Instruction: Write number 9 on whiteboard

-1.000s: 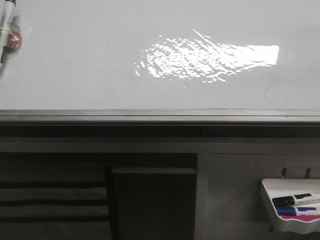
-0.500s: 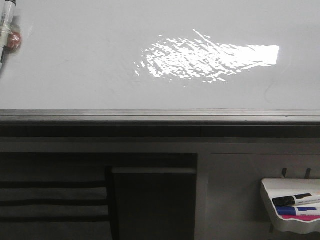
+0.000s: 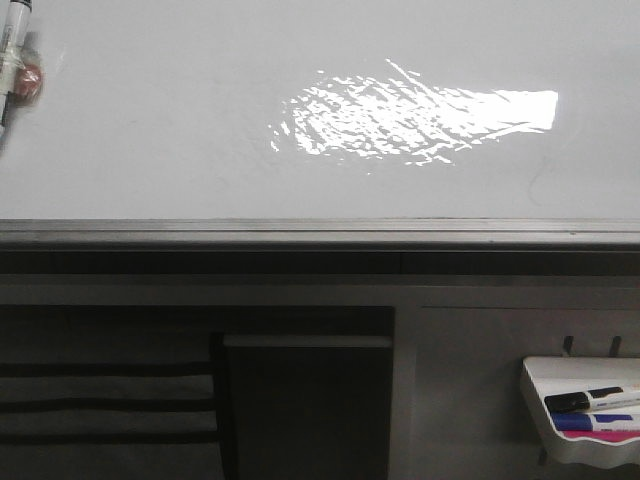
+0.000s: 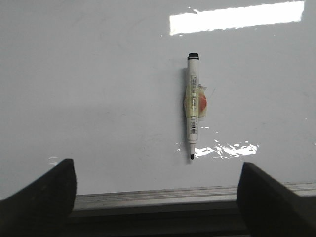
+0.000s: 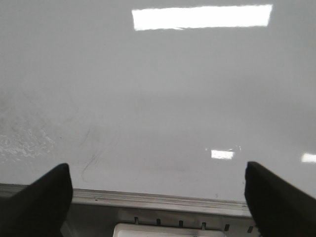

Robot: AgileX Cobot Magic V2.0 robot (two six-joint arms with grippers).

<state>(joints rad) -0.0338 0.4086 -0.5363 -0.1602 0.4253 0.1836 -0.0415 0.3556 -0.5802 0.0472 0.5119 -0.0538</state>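
The left hand [image 4: 157, 190] hangs spread wide and empty before the whiteboard [image 3: 180, 130], facing one uncapped marker [image 4: 192, 107] that lies on the board with a taped red disc at its middle. The right hand [image 5: 158, 197] is likewise wide and holds nothing. No clear number 9 shows (only faint smudges). A white tray [image 3: 535, 400] carries three markers.
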